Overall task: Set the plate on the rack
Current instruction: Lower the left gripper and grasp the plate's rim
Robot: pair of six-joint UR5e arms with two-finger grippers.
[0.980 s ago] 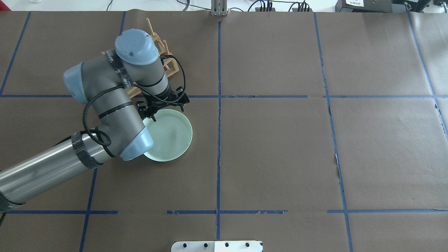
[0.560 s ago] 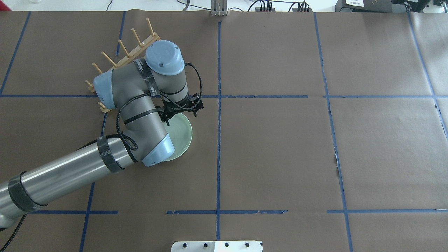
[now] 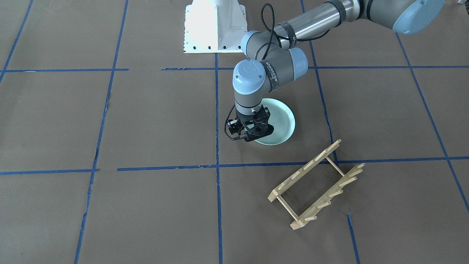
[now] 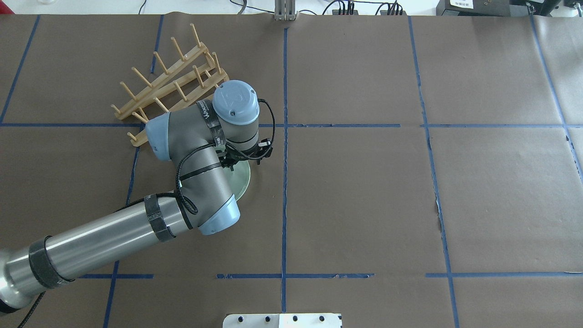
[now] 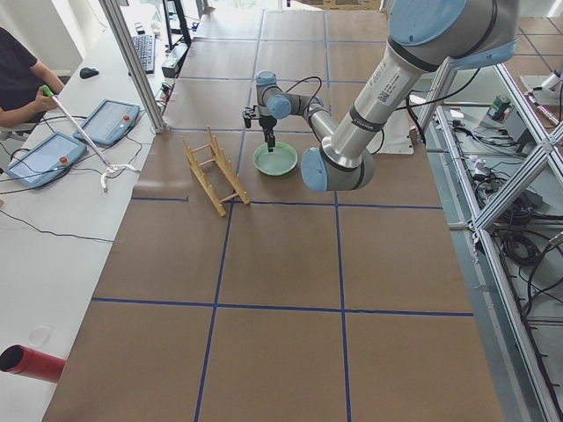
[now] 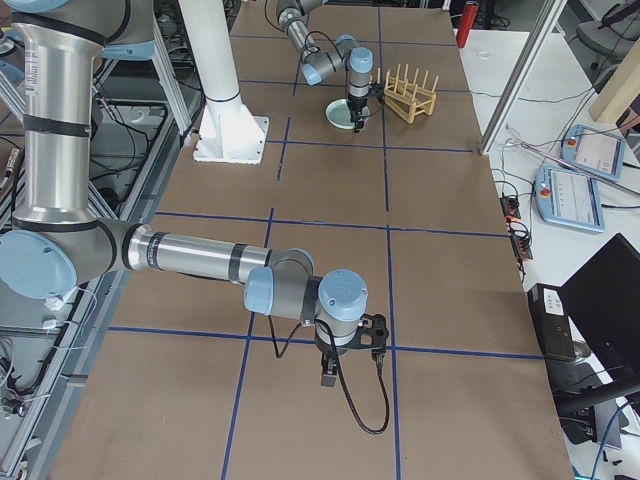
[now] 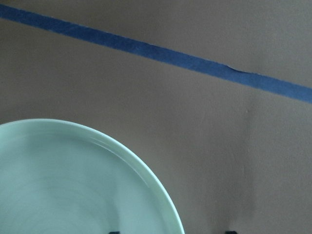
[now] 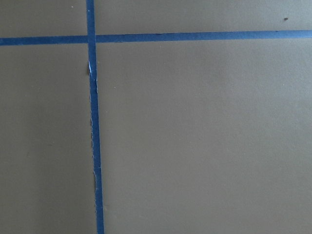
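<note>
- Plate (image 3: 281, 120) lay flat on the brown-papered table (image 3: 146, 121), not on the rack.
- Rack (image 3: 304, 171) stood pegs-up near the plate but apart from it, on the side away from the robot's white base (image 3: 214, 27). Bare paper lay between them, and one end of the rack crossed a blue tape line (image 3: 165, 168).
- Left gripper (image 3: 251, 138) pointed down over the plate's edge, at the part of the rim away from the rack. Claw was released: in the wrist view one fingertip was over the plate's inside, the other outside the rim, both clear of it.
- From overhead, the left wrist and elbow hid most of the plate and the near corner of the rack.
- Right gripper (image 6: 328, 380) hung well above bare table at a tape crossing, well apart from plate and rack. Cannot tell whether its claw was released or clenched.
- Off the table: a seated operator (image 5: 18, 79) and two pendants (image 5: 110, 121) on a side bench.
</note>
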